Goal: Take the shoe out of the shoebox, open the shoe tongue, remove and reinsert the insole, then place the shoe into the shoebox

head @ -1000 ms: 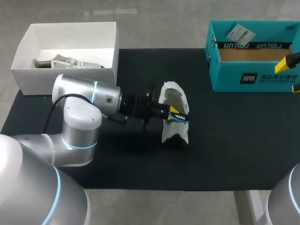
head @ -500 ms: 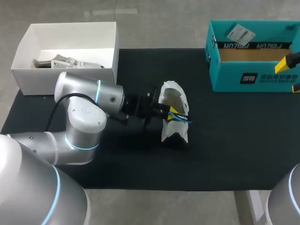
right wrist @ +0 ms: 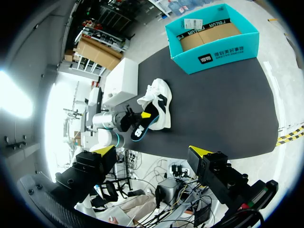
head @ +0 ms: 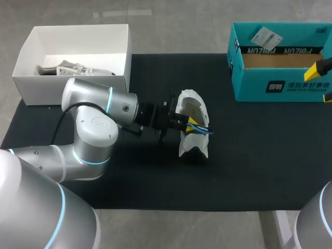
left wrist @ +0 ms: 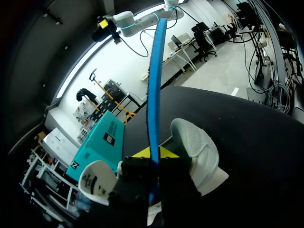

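Note:
A white and black shoe (head: 193,136) stands on the black mat (head: 249,155) near the middle. My left gripper (head: 191,123) is at the shoe's opening, shut on a thin blue insole (head: 201,130) that sticks out of the shoe. In the left wrist view the insole (left wrist: 154,90) runs edge-on straight out from between the yellow tips, with the shoe (left wrist: 199,152) beside it. The teal shoebox (head: 280,85) stands open at the far right. My right gripper (head: 324,82) hangs open over the shoebox's right end, holding nothing; its view looks down on the shoe (right wrist: 159,102) from high up.
An open white box (head: 31,83) with paper and a grey item inside stands at the back left, partly off the mat. My left arm's elbow (head: 93,129) rises just in front of that box.
My left arm's elbow has shifted a little to the right and back, and the gripper with the insole has edged rightward. The right arm has kept still.

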`<action>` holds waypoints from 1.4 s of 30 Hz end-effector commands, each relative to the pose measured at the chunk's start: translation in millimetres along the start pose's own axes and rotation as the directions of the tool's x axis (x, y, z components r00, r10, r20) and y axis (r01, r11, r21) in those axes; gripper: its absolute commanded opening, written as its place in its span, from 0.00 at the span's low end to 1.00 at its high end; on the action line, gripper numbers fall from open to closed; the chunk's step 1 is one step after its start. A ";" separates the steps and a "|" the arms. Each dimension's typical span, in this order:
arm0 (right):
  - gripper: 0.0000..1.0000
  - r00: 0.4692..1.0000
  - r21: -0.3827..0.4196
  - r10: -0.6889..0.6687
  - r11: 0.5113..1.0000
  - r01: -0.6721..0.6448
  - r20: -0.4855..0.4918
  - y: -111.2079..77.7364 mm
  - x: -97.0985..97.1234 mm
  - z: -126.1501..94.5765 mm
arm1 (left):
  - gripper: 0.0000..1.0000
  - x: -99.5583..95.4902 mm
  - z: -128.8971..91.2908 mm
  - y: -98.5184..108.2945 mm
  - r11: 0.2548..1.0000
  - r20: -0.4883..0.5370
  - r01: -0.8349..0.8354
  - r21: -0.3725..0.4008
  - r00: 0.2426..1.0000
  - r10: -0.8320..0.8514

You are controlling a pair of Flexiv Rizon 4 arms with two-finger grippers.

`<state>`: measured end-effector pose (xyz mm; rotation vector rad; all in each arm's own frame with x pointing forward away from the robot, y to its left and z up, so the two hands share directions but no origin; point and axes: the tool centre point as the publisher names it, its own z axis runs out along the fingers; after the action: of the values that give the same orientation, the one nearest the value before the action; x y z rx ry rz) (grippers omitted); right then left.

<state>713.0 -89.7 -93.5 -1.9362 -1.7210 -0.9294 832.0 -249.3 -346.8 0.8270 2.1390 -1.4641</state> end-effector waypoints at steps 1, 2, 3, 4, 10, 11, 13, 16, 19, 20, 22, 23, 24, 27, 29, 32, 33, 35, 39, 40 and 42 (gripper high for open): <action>1.00 1.000 0.004 0.001 1.000 -0.001 0.002 1.9 -0.1 0.6 | 0.00 -0.6 0.9 0.5 1.000 -0.001 0.000 -0.003 1.000 0.000; 1.00 1.000 0.004 0.001 1.000 -0.001 0.002 1.9 -0.1 0.6 | 0.00 -0.6 0.9 0.5 1.000 -0.001 0.000 -0.003 1.000 0.000; 1.00 1.000 0.004 0.001 1.000 -0.001 0.002 1.9 -0.1 0.6 | 0.00 -0.6 0.9 0.5 1.000 -0.001 0.000 -0.003 1.000 0.000; 1.00 1.000 0.004 0.001 1.000 -0.001 0.002 1.9 -0.1 0.6 | 0.00 -0.6 0.9 0.5 1.000 -0.001 0.000 -0.003 1.000 0.000; 1.00 1.000 0.004 0.001 1.000 -0.001 0.002 1.9 -0.1 0.6 | 0.47 -2.9 -1.1 -8.6 1.000 -0.007 -0.019 -0.002 1.000 0.019; 1.00 1.000 0.004 0.001 1.000 -0.001 0.002 1.9 -0.1 0.6 | 0.48 -2.7 -2.1 -9.8 1.000 -0.007 -0.020 -0.001 1.000 0.020; 1.00 1.000 0.004 0.001 1.000 -0.001 0.002 1.9 -0.1 0.6 | 0.65 -2.8 -3.9 -12.3 1.000 -0.002 -0.031 -0.004 1.000 0.031; 1.00 1.000 0.004 0.001 1.000 -0.001 0.002 1.9 -0.1 0.6 | 0.73 -2.4 -4.9 -13.9 0.999 0.000 -0.043 -0.009 0.999 0.043; 1.00 1.000 0.004 0.001 1.000 -0.001 0.002 1.9 -0.1 0.6 | 0.80 -1.7 -6.3 -16.2 0.999 0.000 -0.048 -0.009 0.999 0.048; 1.00 1.000 0.004 0.001 1.000 -0.001 0.002 1.9 -0.1 0.6 | 0.80 -1.6 -6.6 -16.7 0.999 0.002 -0.048 -0.009 0.999 0.048; 1.00 1.000 0.004 0.001 1.000 -0.001 0.002 1.9 -0.1 0.6 | 0.82 -1.1 -7.5 -17.8 0.999 0.008 -0.047 -0.008 0.999 0.047; 1.00 1.000 0.004 0.001 1.000 -0.001 0.002 1.9 -0.1 0.6 | 0.81 -0.9 -8.0 -18.4 0.999 0.008 -0.047 -0.007 0.999 0.047; 1.00 1.000 0.004 0.001 1.000 -0.001 0.002 1.9 -0.1 0.6 | 0.80 -0.6 -8.6 -18.9 0.999 0.008 -0.047 -0.006 0.999 0.047; 1.00 1.000 0.004 0.001 1.000 -0.001 0.002 1.9 -0.1 0.6 | 0.65 -0.6 -9.6 -19.9 0.999 0.019 -0.050 -0.004 0.999 0.050; 1.00 1.000 0.004 0.001 1.000 -0.001 0.002 1.9 -0.1 0.6 | 0.48 -1.1 -10.1 -20.2 0.999 0.021 -0.048 -0.003 0.999 0.048; 1.00 1.000 0.004 0.001 1.000 -0.001 0.002 1.9 -0.1 0.6 | 0.08 -1.8 -10.6 -20.3 0.999 0.017 -0.050 -0.005 0.999 0.050; 1.00 1.000 0.004 0.001 1.000 -0.001 0.002 1.9 -0.1 0.6 | 0.00 -2.0 -10.7 -20.2 0.999 0.013 -0.053 -0.008 0.999 0.053; 1.00 1.000 0.004 0.001 1.000 -0.001 0.002 1.9 -0.1 0.6 | 0.00 -2.3 -10.7 -19.6 0.998 0.002 -0.055 -0.013 0.998 0.055; 1.00 1.000 0.004 0.001 1.000 -0.001 0.002 1.9 -0.1 0.6 | 0.00 -1.4 -9.7 -16.1 0.997 -0.018 -0.070 -0.020 0.997 0.070; 1.00 1.000 0.004 0.001 1.000 -0.001 0.002 1.9 -0.1 0.6 | 0.00 -1.5 -9.6 -15.6 0.997 -0.024 -0.077 -0.023 0.997 0.077; 1.00 1.000 0.004 0.001 1.000 -0.001 0.002 1.9 -0.1 0.6 | 0.00 -0.8 -9.4 -12.7 0.994 -0.041 -0.101 -0.035 0.994 0.100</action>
<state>713.0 -89.7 -93.5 -1.9363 -1.7209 -0.9293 819.5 -243.0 -335.1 0.9259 2.0975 -1.3793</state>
